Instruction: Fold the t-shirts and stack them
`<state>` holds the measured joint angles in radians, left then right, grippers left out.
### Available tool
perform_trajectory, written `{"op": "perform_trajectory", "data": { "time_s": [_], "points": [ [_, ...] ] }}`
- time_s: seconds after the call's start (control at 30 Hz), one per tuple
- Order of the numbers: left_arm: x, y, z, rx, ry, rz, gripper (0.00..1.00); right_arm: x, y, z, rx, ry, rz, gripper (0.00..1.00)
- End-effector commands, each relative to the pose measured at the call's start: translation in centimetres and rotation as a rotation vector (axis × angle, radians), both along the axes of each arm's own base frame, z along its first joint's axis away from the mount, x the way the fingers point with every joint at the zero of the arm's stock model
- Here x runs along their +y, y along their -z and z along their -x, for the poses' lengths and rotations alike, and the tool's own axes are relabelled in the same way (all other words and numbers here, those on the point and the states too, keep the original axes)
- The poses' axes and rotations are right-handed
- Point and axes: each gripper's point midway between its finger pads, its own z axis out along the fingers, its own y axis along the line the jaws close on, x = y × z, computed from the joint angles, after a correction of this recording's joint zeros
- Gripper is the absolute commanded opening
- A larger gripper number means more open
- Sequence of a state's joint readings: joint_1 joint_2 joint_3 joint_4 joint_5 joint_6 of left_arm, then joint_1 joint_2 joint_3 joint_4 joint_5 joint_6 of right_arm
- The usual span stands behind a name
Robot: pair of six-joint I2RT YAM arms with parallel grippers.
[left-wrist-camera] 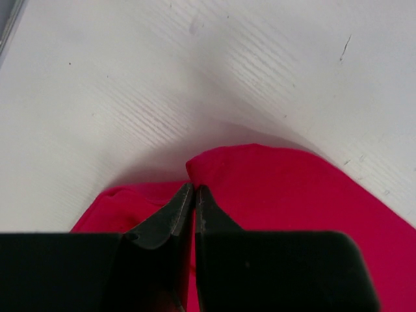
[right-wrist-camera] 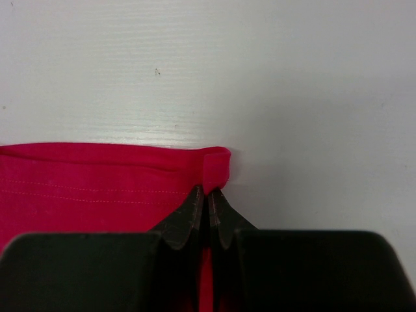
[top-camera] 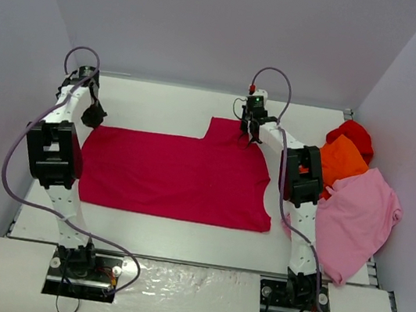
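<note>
We see the left fingers [left-wrist-camera: 162, 227] clenched on a far corner of the raspberry shirt [top-camera: 177, 175], and the right fingers [right-wrist-camera: 185, 224] clenched on its rolled hem corner. The shirt lies spread on the worktop [top-camera: 168, 106], nearward of both. We judge little done: the orange shirt [top-camera: 342, 161], pink shirt [top-camera: 356, 219] and bright red shirt [top-camera: 351, 134] wait heaped outside the right fingers. White worktop shows ahead of both, up to the back wall [top-camera: 212, 30].

The orange t-shirt [top-camera: 343, 163] hides part of the bright red t-shirt [top-camera: 354, 134], and both wrist views cut off the raspberry-red t-shirt [left-wrist-camera: 292, 195].
</note>
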<state>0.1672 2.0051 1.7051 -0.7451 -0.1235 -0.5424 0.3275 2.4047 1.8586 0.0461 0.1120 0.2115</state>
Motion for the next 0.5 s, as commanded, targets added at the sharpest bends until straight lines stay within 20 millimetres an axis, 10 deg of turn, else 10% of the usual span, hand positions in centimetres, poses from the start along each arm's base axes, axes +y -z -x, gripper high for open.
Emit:
{"op": "perform_trajectory", "data": {
  "time_s": [0.0, 0.47],
  "points": [
    [0.1, -4.4, 0.9, -0.091, -0.017, -0.043, 0.0, 0.6, -7.1, -0.5, -0.118, -0.003, -0.032, 0.0],
    [-1.3, -7.7, 5.2, -0.16, -0.047, -0.014, 0.0, 1.2, -13.0, 2.5, -0.204, -0.009, -0.07, 0.0]
  ]
}}
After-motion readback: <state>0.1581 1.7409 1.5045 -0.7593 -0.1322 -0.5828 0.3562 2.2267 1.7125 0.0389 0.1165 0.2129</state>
